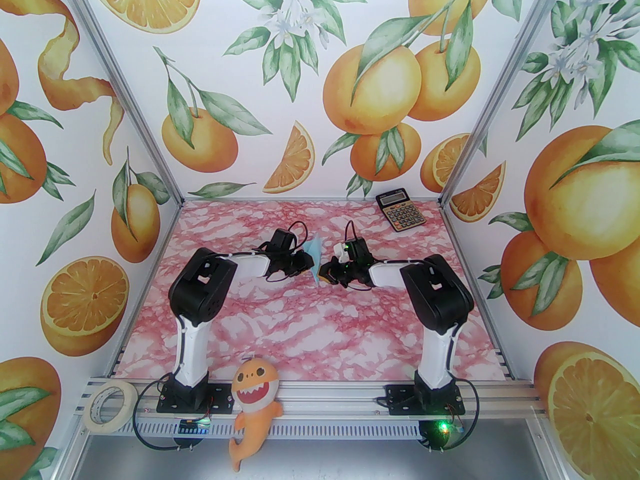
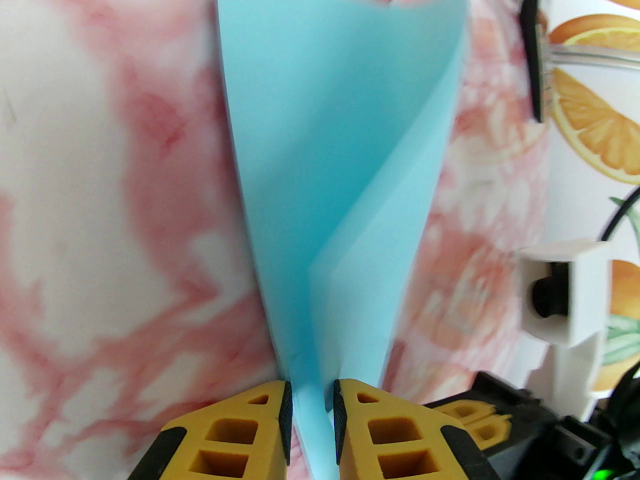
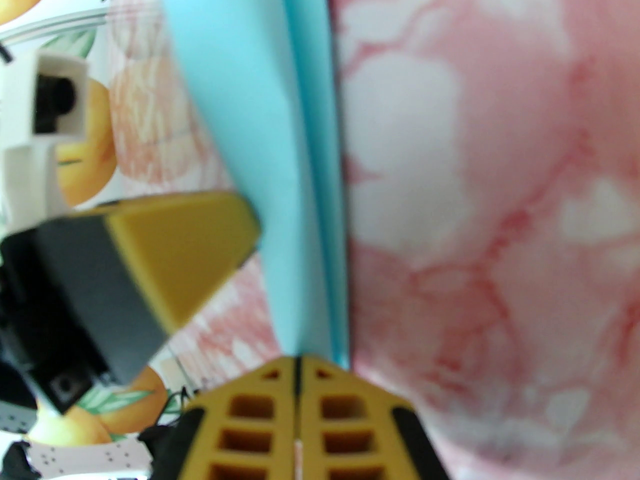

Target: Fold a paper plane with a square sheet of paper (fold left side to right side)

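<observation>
Yellow fingertips of the left gripper [image 2: 311,418] are seen at the bottom of the left wrist view, closed on the square sheet of paper [image 2: 320,143], whose narrow lower end passes between the dark pads. From there the pale blue sheet fans upward in two layers, one curling loosely over the other, with no sharp crease to be made out along the bend.

In the right wrist view the right gripper [image 3: 298,363] is clenched tight, and the paper's edge appears to be pinched at its tips.

From the top camera the sheet [image 1: 315,259] is seen held upright between the two grippers, lifted off the pink marbled table [image 1: 300,328] near its middle. A black-and-gold calculator [image 1: 400,211] is left well apart at the far right corner.

Progress is judged to be about midway. The left-to-right fold has been brought over but is not seen pressed flat, and a pointed nose but no angled wings can be made out. The creasing and every later fold are judged to remain.
</observation>
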Robot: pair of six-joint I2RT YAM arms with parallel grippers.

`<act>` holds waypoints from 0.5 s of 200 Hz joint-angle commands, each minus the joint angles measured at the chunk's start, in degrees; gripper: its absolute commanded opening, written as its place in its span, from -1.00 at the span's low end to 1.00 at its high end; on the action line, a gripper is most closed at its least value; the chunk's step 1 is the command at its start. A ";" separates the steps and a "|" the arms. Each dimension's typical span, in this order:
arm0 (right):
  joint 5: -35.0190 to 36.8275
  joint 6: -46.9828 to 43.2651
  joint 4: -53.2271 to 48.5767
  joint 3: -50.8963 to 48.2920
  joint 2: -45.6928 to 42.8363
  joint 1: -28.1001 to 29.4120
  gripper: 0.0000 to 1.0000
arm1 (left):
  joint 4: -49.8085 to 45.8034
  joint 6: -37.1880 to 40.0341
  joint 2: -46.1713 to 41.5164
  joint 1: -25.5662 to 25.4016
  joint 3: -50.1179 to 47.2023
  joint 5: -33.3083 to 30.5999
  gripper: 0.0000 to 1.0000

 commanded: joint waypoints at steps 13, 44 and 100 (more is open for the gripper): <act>-1.22 0.75 3.00 0.16 1.71 0.94 -0.89 | 2.32 -0.22 2.73 -1.01 1.05 0.02 -0.55; -1.12 0.93 2.91 0.60 2.10 1.10 -0.88 | 2.34 -0.23 2.82 -1.07 1.16 0.29 -0.55; 0.22 0.95 2.01 1.31 2.90 1.11 -0.89 | 2.29 -0.12 2.73 -1.15 1.11 0.32 -0.55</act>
